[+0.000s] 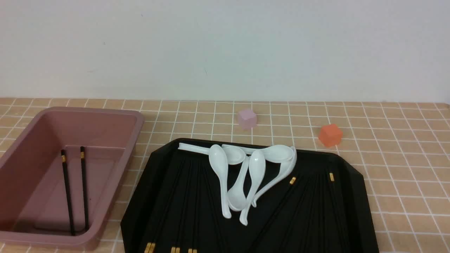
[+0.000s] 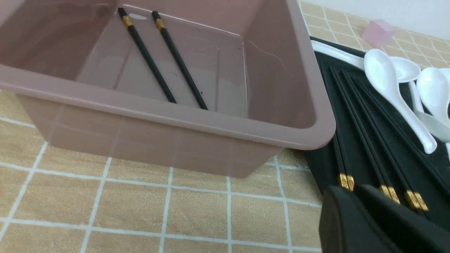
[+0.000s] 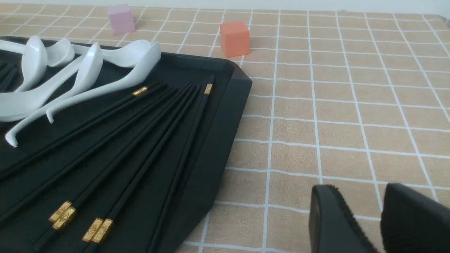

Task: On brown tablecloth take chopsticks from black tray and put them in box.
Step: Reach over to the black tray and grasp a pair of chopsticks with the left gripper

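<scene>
The black tray (image 1: 355, 182) lies on the brown tablecloth (image 1: 404, 168) and holds several black chopsticks (image 1: 292, 180) with gold bands, fanned out on both sides. Two chopsticks (image 1: 67, 189) lie inside the pink box (image 1: 45, 240) at the left. Neither gripper shows in the front view. In the left wrist view my left gripper (image 2: 351, 191) is shut and empty, above the near ends of the tray's chopsticks (image 2: 362, 140), beside the box (image 2: 175, 117). In the right wrist view my right gripper (image 3: 358, 193) is open and empty over bare cloth, right of the tray (image 3: 218, 133) and its chopsticks (image 3: 147, 140).
Several white soup spoons (image 1: 219, 168) lie piled across the tray's far middle. A small pink cube (image 1: 247, 118) and an orange cube (image 1: 330, 135) stand on the cloth behind the tray. A white wall closes the back.
</scene>
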